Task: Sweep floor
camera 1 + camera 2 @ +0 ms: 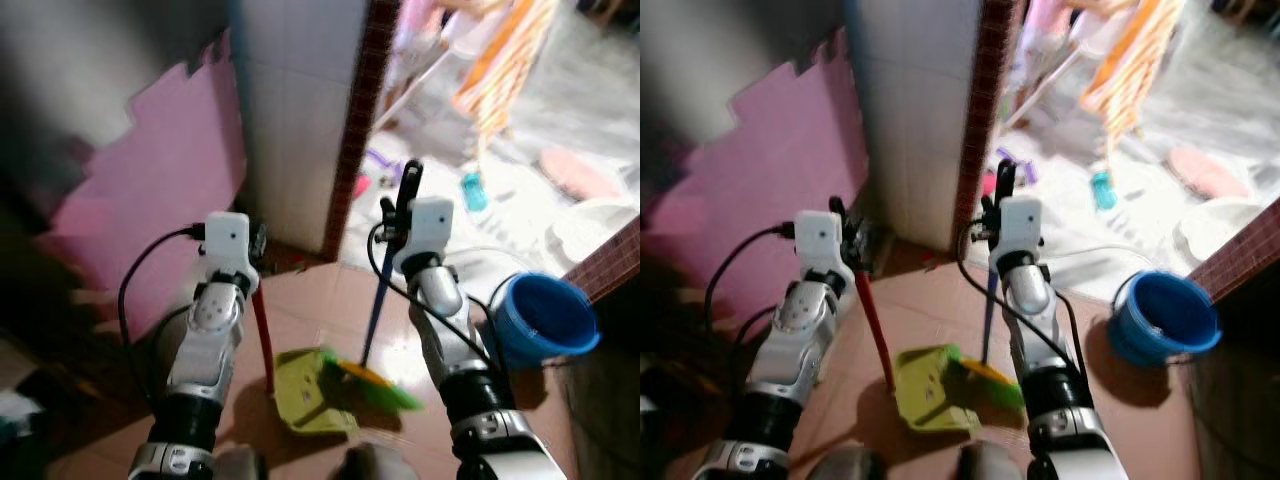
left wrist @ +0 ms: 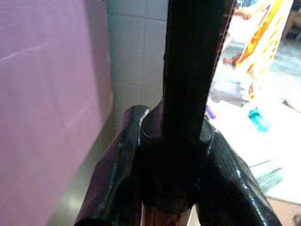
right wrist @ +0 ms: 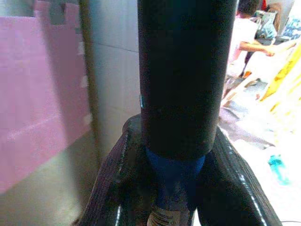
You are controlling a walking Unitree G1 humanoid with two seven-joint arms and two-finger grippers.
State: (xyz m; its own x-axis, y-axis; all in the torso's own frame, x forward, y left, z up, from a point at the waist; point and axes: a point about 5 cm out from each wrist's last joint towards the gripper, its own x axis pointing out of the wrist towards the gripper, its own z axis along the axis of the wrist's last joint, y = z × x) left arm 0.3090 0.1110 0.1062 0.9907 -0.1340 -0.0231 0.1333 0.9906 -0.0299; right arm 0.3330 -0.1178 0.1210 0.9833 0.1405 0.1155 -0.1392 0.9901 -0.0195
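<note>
Nearest the robot, on the reddish-brown tiled floor (image 1: 320, 290), lies a lime-green dustpan (image 1: 305, 392). The green-and-yellow broom head (image 1: 368, 380) rests at the dustpan's right edge, touching it.

The dustpan's red handle (image 1: 263, 335) rises from the pan's left side up to the left gripper (image 1: 256, 243). In the left wrist view, both black fingers (image 2: 117, 179) are closed tight around the handle's dark upper end, with no gap visible.

The blue broom handle (image 1: 378, 300) rises from the broom head to the right gripper (image 1: 392, 215). In the right wrist view, its fingers (image 3: 230, 183) are clamped on the shaft where the blue section meets the black grip (image 1: 408, 185).

To the right, a blue bucket (image 1: 545, 318) stands on the floor just beside the right arm.

Farther off, a pink panel (image 1: 170, 190) leans at the left against a white tiled wall (image 1: 295, 120). Beyond the dark red door frame (image 1: 358, 120), at far right, is a bright area with scattered items, an orange striped cloth (image 1: 505, 60) and a person (image 3: 247, 35), blurred.
</note>
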